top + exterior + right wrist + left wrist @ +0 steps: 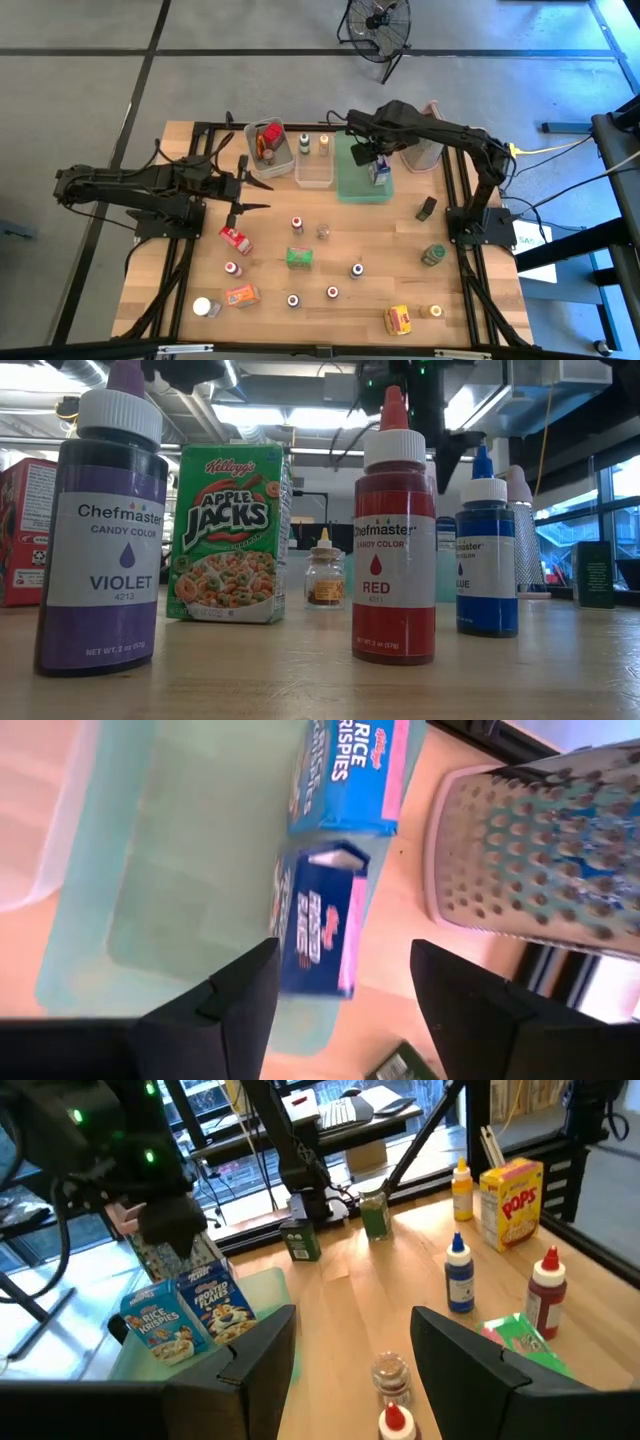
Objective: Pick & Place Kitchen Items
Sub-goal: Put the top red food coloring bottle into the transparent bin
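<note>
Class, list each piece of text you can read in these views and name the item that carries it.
"Chefmaster CANDY COLOR VIOLET": violet bottle
"Kellogg's APPLE JACKS": green cereal box
"Chefmaster CANDY COLOR RED": red bottle
"RICE KRISPIES": blue box
"FROSTED FLAKES": neighbouring box
"POPS": yellow box
Blue bottle label: "Chefmaster BLUE".

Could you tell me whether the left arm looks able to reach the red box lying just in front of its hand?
Probably yes: the left hand is open and empty, the red box lies close beside it on bare table, nothing between.
</note>
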`<state>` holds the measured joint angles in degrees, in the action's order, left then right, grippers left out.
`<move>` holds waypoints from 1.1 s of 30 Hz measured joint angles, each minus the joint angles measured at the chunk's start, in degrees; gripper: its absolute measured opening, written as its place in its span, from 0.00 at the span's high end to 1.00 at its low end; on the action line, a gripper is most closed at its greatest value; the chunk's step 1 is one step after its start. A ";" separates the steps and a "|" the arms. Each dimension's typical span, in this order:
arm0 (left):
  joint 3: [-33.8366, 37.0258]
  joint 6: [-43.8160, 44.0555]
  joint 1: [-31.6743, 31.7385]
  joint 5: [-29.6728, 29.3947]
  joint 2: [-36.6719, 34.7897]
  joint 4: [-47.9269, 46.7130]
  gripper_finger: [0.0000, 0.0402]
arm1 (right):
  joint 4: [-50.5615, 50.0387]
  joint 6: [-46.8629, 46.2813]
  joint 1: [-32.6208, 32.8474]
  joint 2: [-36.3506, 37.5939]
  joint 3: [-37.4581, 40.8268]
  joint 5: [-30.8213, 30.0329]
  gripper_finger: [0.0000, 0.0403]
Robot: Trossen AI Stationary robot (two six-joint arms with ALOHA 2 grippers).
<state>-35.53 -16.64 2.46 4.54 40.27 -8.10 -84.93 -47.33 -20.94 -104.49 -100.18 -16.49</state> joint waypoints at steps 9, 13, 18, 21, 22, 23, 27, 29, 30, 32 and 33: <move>1.42 -0.22 0.00 0.00 0.00 0.33 0.52 | -5.10 0.01 7.82 0.43 -4.61 0.01 0.44; 1.42 -0.65 0.00 -0.02 0.02 0.33 0.52 | -5.08 -0.26 14.21 0.68 -4.61 -1.92 0.44; 1.42 -1.27 0.01 -0.01 0.01 0.33 0.52 | -5.08 -2.52 23.96 0.66 -4.61 -9.44 0.44; 1.42 -1.27 0.00 0.00 0.02 0.35 0.52 | -5.08 -6.82 30.12 0.66 -4.60 -16.22 0.44; 1.42 -1.28 0.00 0.00 0.02 0.36 0.52 | -5.06 -8.14 32.13 0.66 -4.59 -18.87 0.44; 1.42 -1.64 0.00 0.00 0.02 0.35 0.52 | -5.08 -9.24 34.03 0.66 -4.59 -21.67 0.44; 1.42 -4.61 0.00 -0.02 0.02 0.59 0.52 | -5.08 -11.21 40.20 0.54 -4.57 -32.20 0.44; 1.42 -5.05 0.01 -0.01 0.02 0.96 0.52 | -5.07 -12.18 42.25 0.46 -4.55 -36.17 0.44; 1.42 -5.13 0.00 0.00 0.02 1.09 0.52 | -5.08 -12.29 42.97 0.46 -4.57 -37.69 0.44; 1.42 -5.12 0.01 0.00 0.07 1.18 0.52 | -5.08 -12.31 43.84 0.46 -4.55 -39.52 0.44; 1.42 -5.12 0.01 0.06 0.24 1.26 0.52 | -5.06 -12.33 44.05 0.46 -4.55 -39.90 0.44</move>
<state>-34.11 -21.76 2.46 4.60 40.51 -6.84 -90.00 -59.66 23.11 -104.03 -104.73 -56.39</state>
